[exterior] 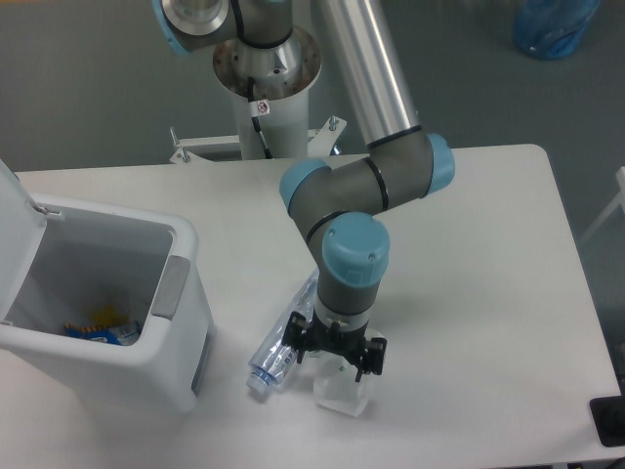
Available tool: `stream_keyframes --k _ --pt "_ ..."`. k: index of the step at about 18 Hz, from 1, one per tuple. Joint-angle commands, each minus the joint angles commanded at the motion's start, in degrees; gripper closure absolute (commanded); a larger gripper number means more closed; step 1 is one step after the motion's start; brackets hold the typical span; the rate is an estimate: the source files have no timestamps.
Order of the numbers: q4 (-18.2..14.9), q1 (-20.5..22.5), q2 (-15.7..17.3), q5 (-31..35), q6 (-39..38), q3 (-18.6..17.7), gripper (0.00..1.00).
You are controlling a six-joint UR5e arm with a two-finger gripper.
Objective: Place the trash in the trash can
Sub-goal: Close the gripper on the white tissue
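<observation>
A slim clear bottle [273, 354] with a purple-and-white label lies on the white table, cap end towards the front left. Right of it lies the translucent wrapper [342, 393], partly covered by my gripper [334, 354]. The gripper hangs open just above the wrapper's upper end, one finger close to the bottle's side and the other over the wrapper. Nothing sits between the fingers that I can see. The white trash can [186, 322] stands at the left with its lid up and a grey panel on its rim.
Inside the trash can lie blue and orange scraps [98, 327]. The arm's base column [266, 88] rises at the table's back edge. A black object [610, 420] sits at the front right corner of the table [488, 293]. A blue bag [557, 24] lies on the floor behind.
</observation>
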Motion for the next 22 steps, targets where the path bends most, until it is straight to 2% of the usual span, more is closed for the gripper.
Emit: stream_keyframes --k 1,4,6,11,12,18,22 --pt "0.0 -0.1 -0.1 0.0 0.0 -0.1 0.18" --pt "-0.1 -0.1 0.0 0.0 0.0 -0.3 0.25" --pt "-0.1 -0.2 0.1 0.0 0.0 -0.6 0.36" --pt "-0.1 -0.4 0.1 -0.4 -1.1 -0.9 0.91" --pt "-0.1 -0.3 0.1 -0.5 -1.3 -0.9 1.00" --pt "0.1 -0.4 -0.1 -0.8 -5.0 0.0 1.00" --pt "0.4 -0.2 -0.4 -4.8 -10.2 2.9 1.00"
